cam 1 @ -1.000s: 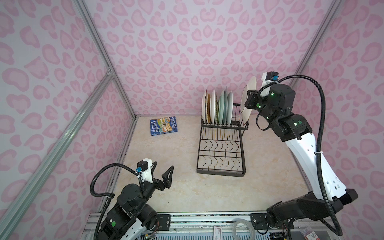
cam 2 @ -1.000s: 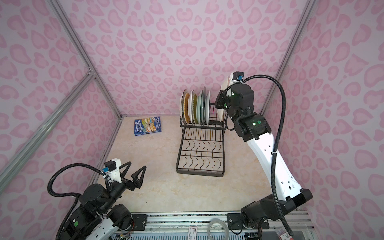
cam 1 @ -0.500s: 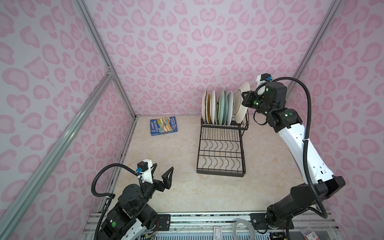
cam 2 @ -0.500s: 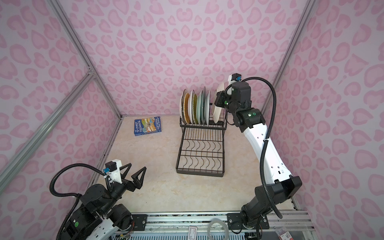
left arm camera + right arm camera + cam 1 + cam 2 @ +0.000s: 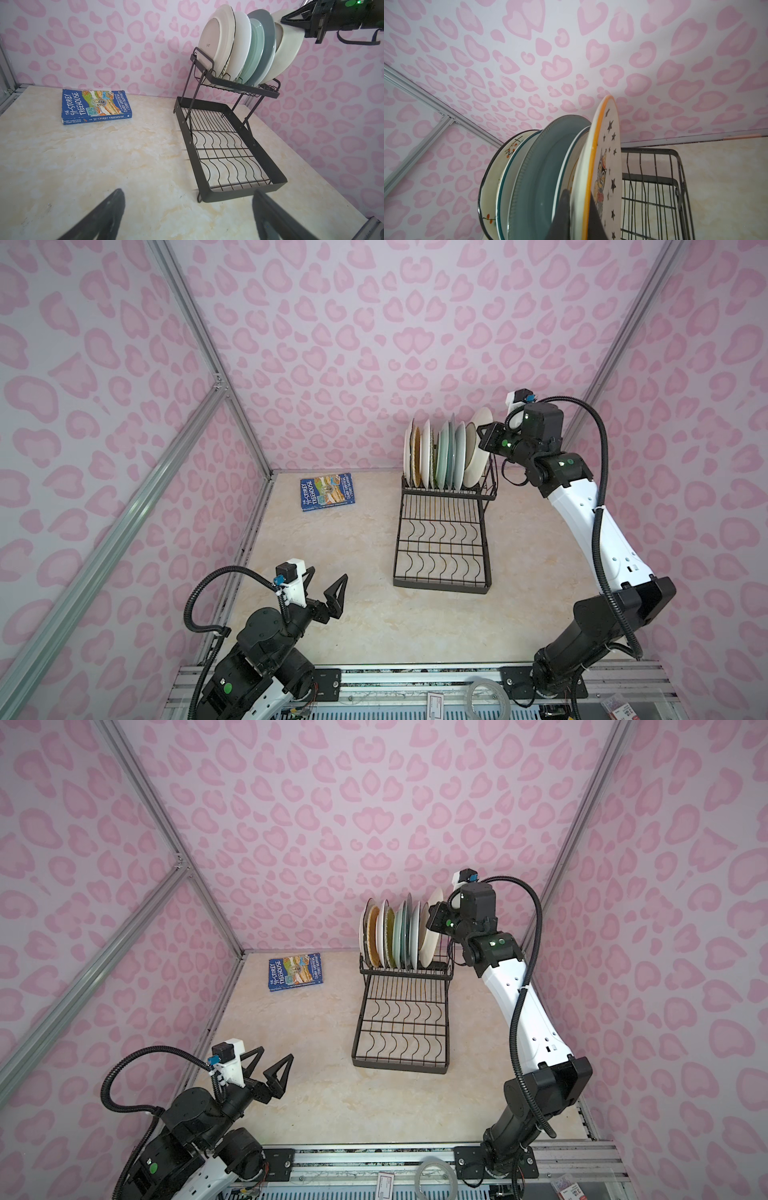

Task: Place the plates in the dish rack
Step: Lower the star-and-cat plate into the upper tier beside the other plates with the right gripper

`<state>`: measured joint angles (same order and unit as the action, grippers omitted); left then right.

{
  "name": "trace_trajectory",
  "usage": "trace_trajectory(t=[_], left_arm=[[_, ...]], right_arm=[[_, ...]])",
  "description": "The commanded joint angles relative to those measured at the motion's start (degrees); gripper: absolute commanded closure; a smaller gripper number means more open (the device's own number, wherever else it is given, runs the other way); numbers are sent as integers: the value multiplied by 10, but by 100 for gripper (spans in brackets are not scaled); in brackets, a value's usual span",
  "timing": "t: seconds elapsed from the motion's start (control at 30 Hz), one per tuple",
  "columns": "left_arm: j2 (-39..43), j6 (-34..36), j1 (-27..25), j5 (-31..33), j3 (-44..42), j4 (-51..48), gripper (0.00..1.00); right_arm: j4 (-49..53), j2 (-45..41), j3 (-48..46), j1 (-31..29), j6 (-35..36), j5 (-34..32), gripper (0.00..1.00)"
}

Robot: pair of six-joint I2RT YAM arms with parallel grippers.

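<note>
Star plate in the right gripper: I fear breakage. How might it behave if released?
Probably stiff and brittle: the star plate looks glazed ceramic. Likely slippery; the fingers pinch only its rim. Tilted in the dish rack, it could tip.

Right claw (image 5: 434, 918) clamping tilted cream plate (image 5: 428, 948) at dish rack (image 5: 361, 1048), left claw (image 5: 275, 1054) spread

plates (image 5: 444, 456) upright in the dish rack (image 5: 442, 568), book (image 5: 327, 492) flat on the table (image 5: 374, 622) to its left
</note>
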<state>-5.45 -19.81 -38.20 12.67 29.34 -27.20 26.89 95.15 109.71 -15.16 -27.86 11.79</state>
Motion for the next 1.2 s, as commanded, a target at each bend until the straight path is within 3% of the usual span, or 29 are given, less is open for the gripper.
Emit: trace_trajectory(t=[0.0,1.03,1.17], left_arm=[[-2,2,1,-2,1,10,3],[1,1,0,5,1,8,3],[1,1,1,6,1,8,3]], right_arm=[[-63,5,6,3,-3,-3,100],[-55,24,-32,-33,45,-69,100],[-57,17,-31,-34,41,-65,91]])
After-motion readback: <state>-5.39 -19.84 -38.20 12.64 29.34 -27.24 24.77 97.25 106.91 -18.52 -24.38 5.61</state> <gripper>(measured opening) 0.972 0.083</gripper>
